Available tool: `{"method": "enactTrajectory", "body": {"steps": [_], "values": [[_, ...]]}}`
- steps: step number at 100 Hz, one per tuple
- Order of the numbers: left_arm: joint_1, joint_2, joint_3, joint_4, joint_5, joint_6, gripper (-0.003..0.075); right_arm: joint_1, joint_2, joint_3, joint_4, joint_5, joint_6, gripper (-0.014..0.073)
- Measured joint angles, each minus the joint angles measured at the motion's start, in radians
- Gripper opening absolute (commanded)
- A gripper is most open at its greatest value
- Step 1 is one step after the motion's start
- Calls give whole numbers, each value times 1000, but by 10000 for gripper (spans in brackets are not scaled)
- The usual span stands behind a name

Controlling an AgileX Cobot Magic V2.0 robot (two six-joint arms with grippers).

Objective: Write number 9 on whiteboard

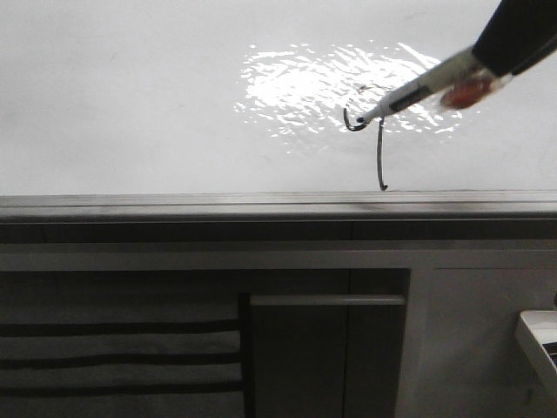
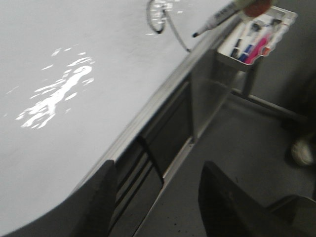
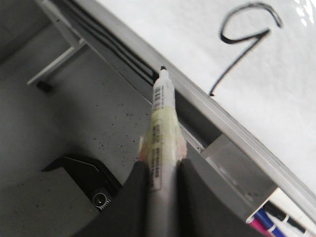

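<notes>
The number 9 [image 1: 374, 139] is drawn on the whiteboard [image 1: 130, 104], its loop at the edge of the glare patch [image 1: 322, 87] and its tail running down almost to the grey edge strip [image 1: 261, 205] below. The right end effector [image 3: 160, 177] is clamped on the marker [image 3: 162, 128], which is wrapped in tape where the fingers grip it. In the right wrist view the marker tip appears off the board, out over the edge strip, while in the front view it overlaps the loop, so I cannot tell how near the tip is to the surface. The main risk, as I judge it, is a stray mark: if the arm drifts toward the board, the tip could streak across the loop and spoil the figure. The pen might also slip in the tape and tilt. The left end effector [image 2: 158, 207] hangs with its fingers apart, holding nothing, well away from the 9.
</notes>
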Motion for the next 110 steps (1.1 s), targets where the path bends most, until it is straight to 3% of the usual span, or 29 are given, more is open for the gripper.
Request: {"method": "enactTrajectory", "body": {"steps": [15, 32, 58, 92, 110], "values": [[-136, 154, -74, -19, 7, 102, 366, 0, -80, -27, 35, 95, -232, -64], [-237, 320, -205, -23, -9, 165, 478, 0, -136, -28, 35, 141, -407, -64], [-319, 526, -394, -23, -22, 254, 495, 0, -151, -28, 35, 152, -443, -64], [-366, 614, -467, -23, -48, 298, 491, 0, -151, -28, 35, 152, -445, -64], [-369, 614, -467, -25, -52, 300, 358, 0, -151, -28, 44, 152, -445, -64]]}}
